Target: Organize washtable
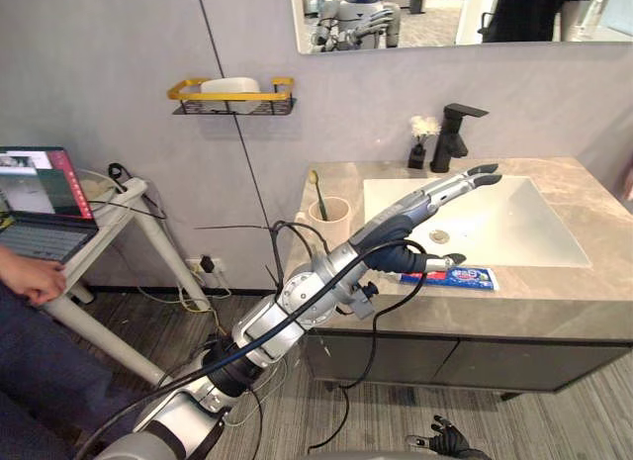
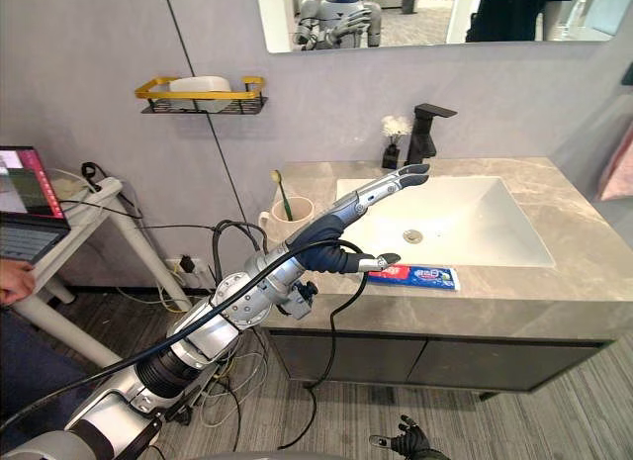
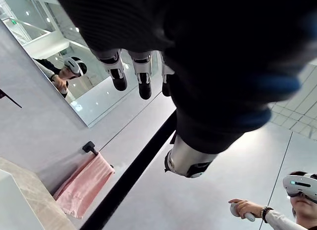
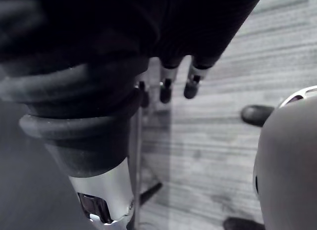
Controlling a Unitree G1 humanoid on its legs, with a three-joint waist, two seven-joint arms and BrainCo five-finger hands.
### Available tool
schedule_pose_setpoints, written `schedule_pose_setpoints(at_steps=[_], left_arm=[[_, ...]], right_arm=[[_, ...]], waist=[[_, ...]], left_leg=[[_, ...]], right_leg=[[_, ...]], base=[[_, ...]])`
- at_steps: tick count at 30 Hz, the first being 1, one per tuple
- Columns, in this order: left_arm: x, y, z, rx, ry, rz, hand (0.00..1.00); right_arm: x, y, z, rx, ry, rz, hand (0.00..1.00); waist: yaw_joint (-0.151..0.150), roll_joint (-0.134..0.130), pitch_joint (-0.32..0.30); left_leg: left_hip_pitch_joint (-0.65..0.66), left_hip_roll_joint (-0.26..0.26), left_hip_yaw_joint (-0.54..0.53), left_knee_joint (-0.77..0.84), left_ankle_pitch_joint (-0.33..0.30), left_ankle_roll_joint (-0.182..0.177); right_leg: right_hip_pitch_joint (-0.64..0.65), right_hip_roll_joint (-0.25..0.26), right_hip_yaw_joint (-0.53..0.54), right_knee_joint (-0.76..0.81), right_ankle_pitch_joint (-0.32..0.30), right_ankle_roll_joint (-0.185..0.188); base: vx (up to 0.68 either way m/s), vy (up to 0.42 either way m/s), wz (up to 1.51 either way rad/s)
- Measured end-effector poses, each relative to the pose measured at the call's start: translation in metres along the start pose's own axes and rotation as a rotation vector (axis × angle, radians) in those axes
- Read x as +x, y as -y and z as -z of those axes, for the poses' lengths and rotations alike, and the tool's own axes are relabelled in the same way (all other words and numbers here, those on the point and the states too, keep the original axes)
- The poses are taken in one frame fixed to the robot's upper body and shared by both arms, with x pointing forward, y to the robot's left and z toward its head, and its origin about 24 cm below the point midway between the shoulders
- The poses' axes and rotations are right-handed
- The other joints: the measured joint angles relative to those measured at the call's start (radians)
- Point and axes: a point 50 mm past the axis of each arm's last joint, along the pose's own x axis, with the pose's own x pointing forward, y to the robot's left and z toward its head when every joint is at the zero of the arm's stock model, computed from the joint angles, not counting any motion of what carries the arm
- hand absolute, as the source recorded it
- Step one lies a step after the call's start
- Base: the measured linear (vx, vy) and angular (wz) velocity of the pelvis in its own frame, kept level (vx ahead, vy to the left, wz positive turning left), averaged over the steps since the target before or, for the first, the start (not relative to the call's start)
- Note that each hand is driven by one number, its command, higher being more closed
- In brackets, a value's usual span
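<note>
Left hand (image 1: 442,194) over the sink (image 1: 514,232), fingers straight, thumb apart, holding nothing, toothpaste tube (image 1: 457,276) lying just before the sink, toothbrush cup (image 1: 329,221) beside the sink, right hand (image 1: 447,442) relaxed, low below the sink

You see the counter (image 1: 564,302) as polished stone, grey-brown with veins, softly shining. The basin (image 1: 524,232) in it is white, smooth and glossy. The tap (image 1: 453,136) at upper centre looks like matt black metal. The tube (image 1: 450,276) on the front edge is shiny plastic; the cup (image 1: 331,223) is beige and matt. The wall shelf (image 1: 198,107), upper left, is thin black wire with a yellow metal rim. The left hand (image 1: 420,205) has silver metallic fingers and a dark ribbed matt cover. The towel (image 3: 81,183) is pink cloth; the floor (image 1: 297,411) shows grey wood grain.
</note>
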Motion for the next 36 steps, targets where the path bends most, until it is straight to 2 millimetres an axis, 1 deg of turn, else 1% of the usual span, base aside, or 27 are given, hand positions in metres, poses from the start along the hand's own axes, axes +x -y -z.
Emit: schedule_pose_setpoints(at_steps=[1,5,7,9,11,12,13,14,15,16,17,18,19,20,21,22,24,26,27,28,31,36], left_arm=[[0.0,0.0,0.002,0.004,-0.007,0.002,0.0],[-0.002,-0.008,0.007,0.061,-0.033,0.019,0.0],[-0.009,-0.017,0.013,0.116,-0.069,0.038,0.0],[-0.015,-0.027,0.02,0.185,-0.11,0.077,0.0],[-0.031,-0.045,0.027,0.288,-0.177,0.121,0.0],[-0.035,-0.05,0.029,0.312,-0.194,0.133,0.0],[-0.043,-0.061,0.029,0.352,-0.224,0.145,0.0],[-0.05,-0.072,0.026,0.384,-0.243,0.126,0.0],[-0.055,-0.077,0.023,0.391,-0.248,0.109,0.0],[-0.069,-0.086,0.015,0.392,-0.26,0.071,0.0],[-0.076,-0.087,0.012,0.386,-0.27,0.064,0.0],[-0.087,-0.088,0.008,0.375,-0.29,0.069,0.0],[-0.1,-0.084,0.005,0.337,-0.32,0.09,0.0],[-0.112,-0.078,0.004,0.283,-0.357,0.116,0.0],[-0.12,-0.074,0.004,0.251,-0.379,0.131,0.0],[-0.129,-0.067,0.003,0.2,-0.41,0.161,0.0],[-0.151,-0.05,-0.002,0.067,-0.485,0.26,0.0],[-0.161,-0.044,-0.004,0.004,-0.522,0.333,0.0],[-0.164,-0.042,-0.006,-0.046,-0.538,0.401,0.0],[-0.167,-0.041,-0.008,-0.089,-0.55,0.466,0.0],[-0.176,-0.034,-0.013,-0.185,-0.589,0.609,0.0],[-0.188,-0.023,-0.017,-0.264,-0.61,0.661,0.0]], right_arm=[[0.0,0.0,0.0,-0.001,0.001,0.001,0.0],[0.0,0.007,-0.001,-0.01,0.002,0.015,0.0],[-0.001,0.014,0.003,-0.019,-0.009,0.029,0.0],[-0.004,0.019,0.01,-0.023,-0.029,0.04,0.0],[-0.007,0.022,0.02,-0.025,-0.06,0.048,0.0],[-0.007,0.023,0.021,-0.025,-0.065,0.048,0.0],[-0.007,0.023,0.021,-0.025,-0.065,0.047,0.0],[-0.007,0.022,0.021,-0.026,-0.064,0.043,0.0],[-0.007,0.022,0.02,-0.029,-0.063,0.039,0.0],[-0.007,0.021,0.02,-0.042,-0.063,0.024,0.0],[-0.007,0.021,0.02,-0.044,-0.062,0.022,0.0],[-0.006,0.02,0.019,-0.046,-0.061,0.02,0.0],[-0.007,0.02,0.02,-0.052,-0.063,0.018,0.0],[-0.007,0.019,0.021,-0.054,-0.066,0.016,0.0],[-0.007,0.019,0.021,-0.055,-0.066,0.015,0.0],[-0.008,0.019,0.023,-0.058,-0.069,0.013,0.0],[-0.008,0.018,0.025,-0.078,-0.078,-0.008,0.0],[-0.009,0.018,0.027,-0.085,-0.086,-0.014,0.0],[-0.009,0.018,0.029,-0.124,-0.093,-0.022,0.0],[-0.009,0.019,0.029,-0.148,-0.096,-0.031,0.0],[-0.009,0.019,0.029,-0.21,-0.1,-0.06,0.0],[-0.008,0.014,0.024,-0.301,-0.081,-0.104,0.0]], waist=[[-0.008,0.0,0.0],[-0.009,0.007,0.005],[-0.008,0.012,0.009],[0.003,0.016,0.011],[0.01,0.023,0.016],[0.011,0.023,0.017],[0.014,0.024,0.018],[0.021,0.025,0.02],[0.026,0.025,0.02],[0.037,0.023,0.022],[0.039,0.021,0.023],[0.043,0.018,0.025],[0.058,0.014,0.028],[0.067,0.012,0.033],[0.071,0.011,0.034],[0.086,0.01,0.033],[0.097,0.009,0.034],[0.101,0.01,0.035],[0.111,0.015,0.037],[0.118,0.014,0.037],[0.121,0.019,0.036],[0.12,0.022,0.035]], left_leg=[[0.0,0.0,0.001,0.0,0.0,0.0],[0.0,0.0,0.001,0.0,0.0,0.0],[0.0,0.0,-0.003,0.0,0.0,0.0],[0.0,0.001,-0.006,0.0,0.0,0.0],[0.0,0.0,-0.01,-0.001,0.0,0.0],[0.0,0.0,-0.012,-0.001,0.0,0.0],[0.0,0.0,-0.014,-0.001,0.0,0.0],[0.0,0.0,-0.015,-0.001,0.0,0.0],[0.0,0.0,-0.015,-0.002,0.0,0.0],[0.0,0.0,-0.018,-0.003,0.0,0.0],[0.0,0.0,-0.02,-0.004,0.0,0.0],[0.001,0.0,-0.022,-0.006,0.0,0.0],[0.008,0.0,-0.022,-0.01,0.0,0.0],[0.02,0.0,-0.021,-0.018,0.0,0.0],[0.025,-0.001,-0.022,-0.02,0.0,0.0],[0.031,0.0,-0.02,-0.027,0.0,0.0],[0.033,0.0,-0.025,-0.034,0.0,0.0],[0.034,0.001,-0.026,-0.035,0.0,0.0],[0.035,0.001,-0.025,-0.037,0.0,0.0],[0.037,0.002,-0.025,-0.042,0.001,0.0],[0.042,0.002,-0.021,-0.054,0.003,-0.003],[0.037,0.003,-0.011,-0.054,0.003,-0.003]], right_leg=[[0.0,0.0,0.001,-0.003,0.002,0.0],[0.002,0.002,0.003,-0.008,0.008,0.0],[0.005,0.003,-0.001,-0.008,0.008,0.0],[0.009,0.004,-0.005,-0.009,0.008,0.0],[0.012,0.004,-0.009,-0.01,0.008,0.0],[0.013,0.005,-0.011,-0.011,0.008,0.0],[0.015,0.005,-0.013,-0.011,0.008,0.0],[0.015,0.005,-0.015,-0.011,0.008,0.0],[0.015,0.005,-0.015,-0.011,0.008,0.0],[0.017,0.005,-0.017,-0.012,0.008,-0.001],[0.018,0.006,-0.019,-0.012,0.007,-0.001],[0.019,0.006,-0.021,-0.012,0.006,-0.002],[0.023,0.006,-0.021,-0.011,0.006,-0.004],[0.033,0.006,-0.021,-0.012,0.004,-0.005],[0.038,0.005,-0.022,-0.012,0.002,-0.008],[0.04,0.005,-0.021,-0.011,-0.001,-0.008],[0.039,0.005,-0.024,-0.007,-0.009,-0.009],[0.039,0.005,-0.025,-0.005,-0.012,-0.01],[0.039,0.006,-0.025,-0.005,-0.012,-0.01],[0.039,0.006,-0.025,-0.005,-0.011,-0.009],[0.038,0.006,-0.024,-0.006,-0.009,-0.005],[0.038,0.007,-0.021,-0.01,-0.009,-0.005]], base=[[-0.02,0.001,-0.05],[0.0,0.0,-0.01],[0.0,-0.004,0.03],[0.0,-0.011,0.06],[0.0,-0.009,0.05],[0.0,-0.007,0.07],[0.0,-0.007,0.05],[-0.01,-0.007,0.04],[-0.01,-0.006,0.03],[0.0,-0.006,0.04],[0.0,-0.007,0.07],[0.01,-0.007,0.04],[0.0,0.0,0.0],[0.0,0.0,0.0],[0.0,0.0,0.0],[0.0,0.0,0.0],[-0.01,-0.014,0.05],[-0.01,-0.007,0.02],[0.0,0.0,0.0],[0.0,0.0,0.0],[0.0,-0.002,-0.01],[0.03,-0.012,-0.03]])
